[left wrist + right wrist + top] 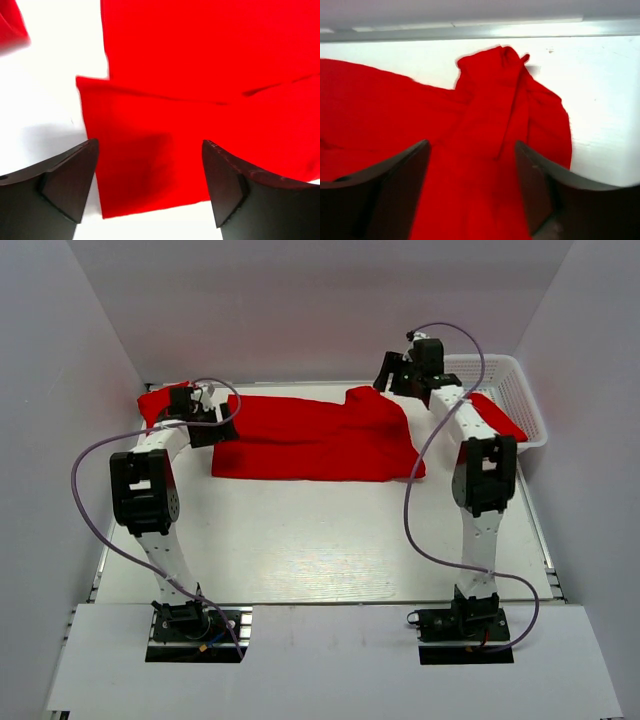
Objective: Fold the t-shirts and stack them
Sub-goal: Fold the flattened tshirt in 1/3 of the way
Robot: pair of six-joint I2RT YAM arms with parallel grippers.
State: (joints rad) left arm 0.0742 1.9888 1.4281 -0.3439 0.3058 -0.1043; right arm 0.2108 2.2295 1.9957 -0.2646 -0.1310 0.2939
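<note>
The white basket point(530, 405) at the upper right of the top view holds 1 red t-shirt point(497, 416). A partly folded t-shirt point(320, 440) lies on the tabletop point(320, 540) at upper centre, with another t-shirt point(155, 400) at the upper left. The left hand point(149, 145) and right hand point(471, 145) hover spread over the partly folded t-shirt's 2 ends, gripping nothing.

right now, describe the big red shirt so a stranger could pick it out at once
On the white table, look across its far middle: the t-shirt lies spread out there. It is the widest red cloth; a smaller heap sits far left, a bundle in the basket.
</note>
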